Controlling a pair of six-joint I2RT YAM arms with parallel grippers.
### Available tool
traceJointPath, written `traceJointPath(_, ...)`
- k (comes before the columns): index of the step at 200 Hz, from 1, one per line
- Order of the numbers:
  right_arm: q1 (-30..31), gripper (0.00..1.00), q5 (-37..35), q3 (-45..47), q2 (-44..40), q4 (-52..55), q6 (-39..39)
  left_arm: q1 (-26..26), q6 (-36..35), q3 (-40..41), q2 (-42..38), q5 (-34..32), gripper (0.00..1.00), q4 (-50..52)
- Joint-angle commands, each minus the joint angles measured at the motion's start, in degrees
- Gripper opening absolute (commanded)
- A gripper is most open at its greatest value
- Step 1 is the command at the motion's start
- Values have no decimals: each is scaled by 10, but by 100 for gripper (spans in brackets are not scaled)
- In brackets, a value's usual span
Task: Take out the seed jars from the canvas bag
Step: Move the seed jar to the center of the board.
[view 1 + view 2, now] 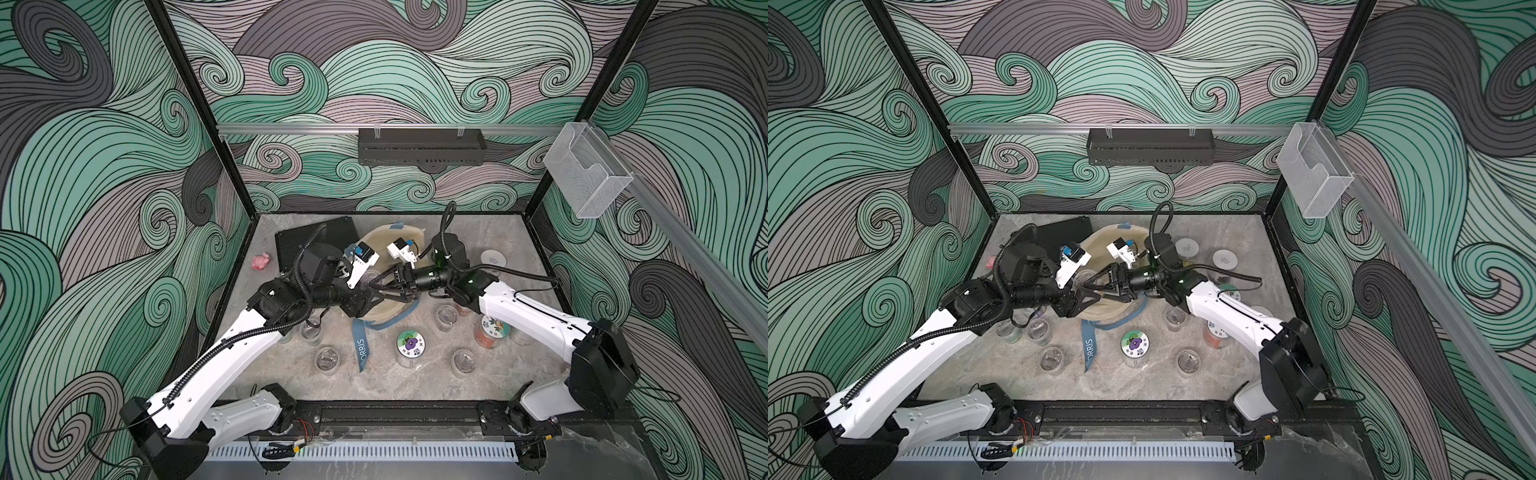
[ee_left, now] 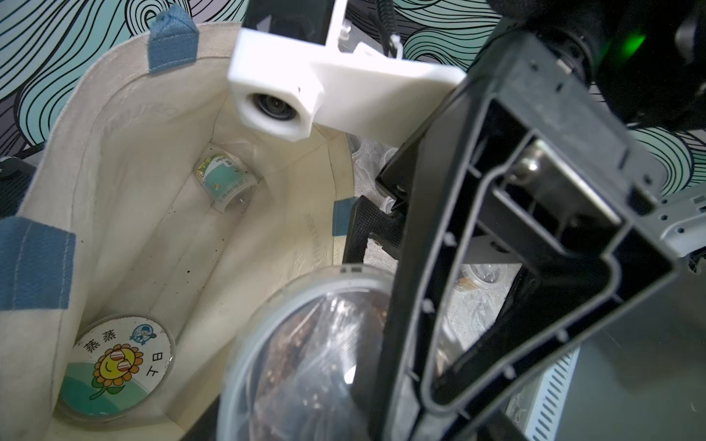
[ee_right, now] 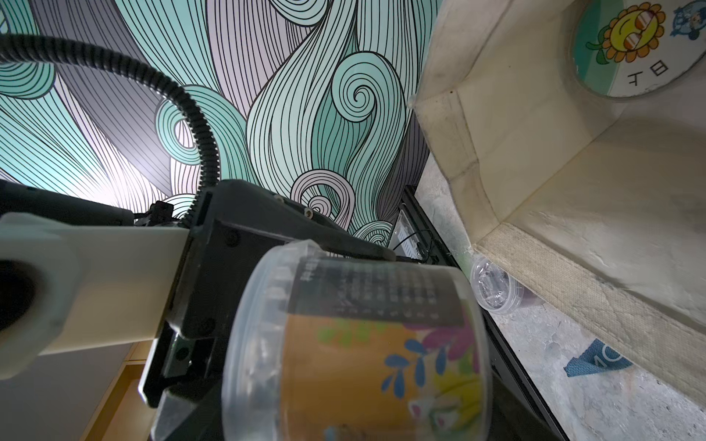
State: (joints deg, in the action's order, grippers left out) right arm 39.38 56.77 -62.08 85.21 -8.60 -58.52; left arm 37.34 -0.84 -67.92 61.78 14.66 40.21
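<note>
The cream canvas bag lies open on the table. Above its mouth a clear seed jar with an orange flowered label sits between both grippers. My left gripper is shut on it. My right gripper faces it from the other side with its jaws spread, one of its fingers beside the jar's wall. Inside the bag lie a sunflower-lidded jar and a small green-labelled jar. Several jars stand on the table in both top views, among them a purple-flower-lidded one.
A flat black ribbed case lies behind the left arm, and a pink lumpy toy beside it. The bag's blue strap trails toward the front. Small clear jars stand near the front, and a white-lidded jar at the right.
</note>
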Motion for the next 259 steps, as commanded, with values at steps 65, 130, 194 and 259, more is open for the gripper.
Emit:
traceJointPath(65, -69, 99, -189, 31, -123, 234, 148, 15, 50, 2, -21, -5, 50, 73)
traceJointPath(130, -130, 99, -266, 60, -220, 319, 197, 148, 188, 136, -89, -63, 49, 52)
traceJointPath(194, -138, 99, -272, 82, -245, 323, 198, 250, 274, 214, -27, -90, 48, -6)
traceJointPath(259, -142, 99, -273, 86, -254, 325, 198, 302, 304, 254, 49, -139, 48, -94)
